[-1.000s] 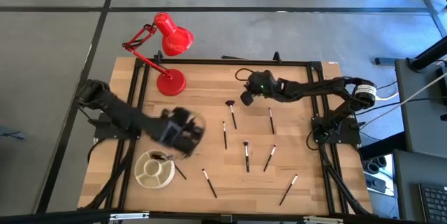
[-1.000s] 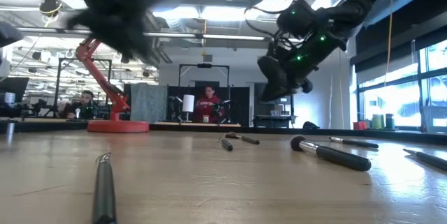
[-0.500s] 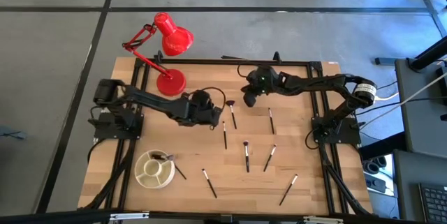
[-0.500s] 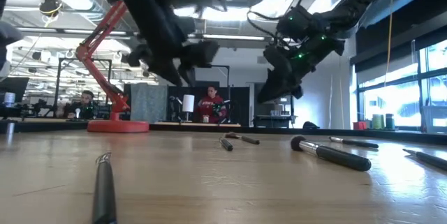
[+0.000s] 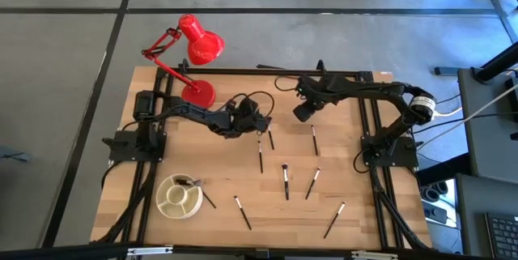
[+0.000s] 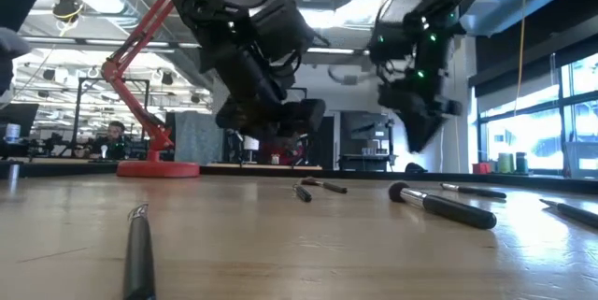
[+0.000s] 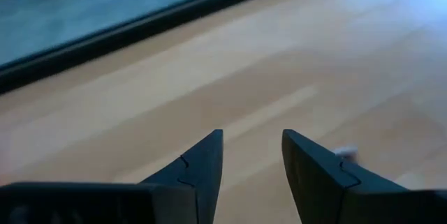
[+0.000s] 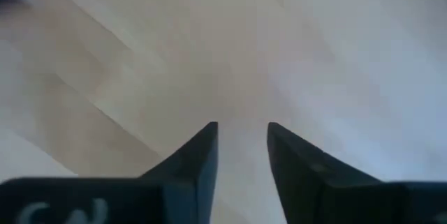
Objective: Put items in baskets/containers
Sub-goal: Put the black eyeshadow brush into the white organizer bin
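Observation:
Several thin dark makeup brushes lie scattered over the wooden table, among them one just below my left gripper, one below my right gripper, and others at mid-table and near the front. The cream-white dish sits at the front left with one brush resting in it. My left gripper hovers open and empty over bare wood at the back middle. My right gripper hangs open a little to its right, holding nothing.
A red desk lamp stands at the back left, its round base close behind my left arm. A black frame rail runs along the table's back edge. In the low view, brushes lie flat in the foreground.
My left arm has swung from beside the dish across to the back middle of the table. My right gripper has shifted slightly to the right and turned.

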`<state>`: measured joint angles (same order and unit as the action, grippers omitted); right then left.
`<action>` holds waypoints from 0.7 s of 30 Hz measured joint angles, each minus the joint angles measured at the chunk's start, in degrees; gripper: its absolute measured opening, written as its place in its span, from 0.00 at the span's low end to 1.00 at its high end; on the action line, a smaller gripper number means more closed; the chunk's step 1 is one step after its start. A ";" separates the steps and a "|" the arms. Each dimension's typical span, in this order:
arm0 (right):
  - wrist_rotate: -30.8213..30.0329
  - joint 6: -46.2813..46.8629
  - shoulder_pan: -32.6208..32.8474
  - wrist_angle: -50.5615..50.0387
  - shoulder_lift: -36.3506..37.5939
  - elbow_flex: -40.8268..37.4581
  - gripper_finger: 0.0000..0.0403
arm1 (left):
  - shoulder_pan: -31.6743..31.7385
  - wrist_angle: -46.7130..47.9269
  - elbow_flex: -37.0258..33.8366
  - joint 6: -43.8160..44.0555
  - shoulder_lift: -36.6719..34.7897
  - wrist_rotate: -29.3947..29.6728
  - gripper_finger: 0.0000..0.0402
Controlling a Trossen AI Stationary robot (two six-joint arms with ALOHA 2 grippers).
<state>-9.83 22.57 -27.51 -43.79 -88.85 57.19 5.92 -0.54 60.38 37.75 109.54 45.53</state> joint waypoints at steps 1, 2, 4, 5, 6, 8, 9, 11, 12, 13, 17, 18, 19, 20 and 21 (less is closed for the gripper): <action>1.94 1.20 -0.02 -0.68 -0.45 -0.48 0.35 | 0.25 -1.70 0.00 -1.81 0.00 -0.63 0.36; 4.78 2.26 -0.07 -1.54 -1.03 -0.75 0.36 | 0.41 -2.86 0.00 -3.64 -0.04 -1.20 0.36; 10.00 4.12 0.08 -2.14 -2.03 -1.28 0.38 | 0.69 -3.72 0.00 -6.65 -0.09 -2.22 0.36; 11.94 4.94 0.48 -2.15 -2.35 -1.36 0.38 | 0.86 -3.82 0.00 -7.69 -0.09 -2.69 0.36; 12.61 5.58 1.11 -2.16 -2.65 -1.36 0.38 | 1.01 -3.82 0.00 -8.57 -0.09 -3.16 0.36; 12.42 6.90 2.22 -2.17 -3.07 -1.36 0.38 | 1.43 -3.67 0.00 -10.03 -0.09 -4.28 0.36; 11.77 7.31 2.72 -2.21 -3.45 -1.36 0.37 | 1.49 -3.46 0.00 -10.87 -0.09 -5.23 0.36; 11.62 7.76 3.35 -2.32 -4.44 -1.36 0.37 | 1.52 -2.32 0.00 -12.85 -0.09 -6.32 0.36; 11.58 8.18 3.51 -2.53 -4.99 -1.36 0.36 | 1.50 -1.68 0.00 -13.50 -0.09 -6.14 0.36; 11.57 8.52 3.55 -3.15 -5.57 -1.36 0.36 | 1.46 -1.06 0.00 -13.59 -0.09 -5.33 0.36; 9.67 8.74 3.71 -4.66 -8.23 -1.38 0.32 | 1.26 -1.26 0.00 -15.17 -0.09 -2.74 0.36; 9.21 8.72 3.71 -4.42 -8.69 -1.36 0.31 | 1.26 -1.29 0.00 -15.97 -0.09 -2.56 0.36; 9.20 8.82 3.71 -4.10 -8.99 -1.34 0.29 | 1.35 -1.25 0.00 -16.91 -0.09 -2.36 0.36; 9.30 8.94 3.71 -3.74 -9.20 -1.32 0.27 | 1.35 -1.16 0.00 -17.70 -0.09 -2.15 0.36; 9.27 8.94 3.71 -3.43 -9.26 -1.32 0.25 | 1.38 -0.97 0.00 -18.31 -0.09 -1.97 0.36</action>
<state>-0.56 31.51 -23.79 -47.21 -98.10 55.88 7.29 -1.51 60.38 19.45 109.45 43.56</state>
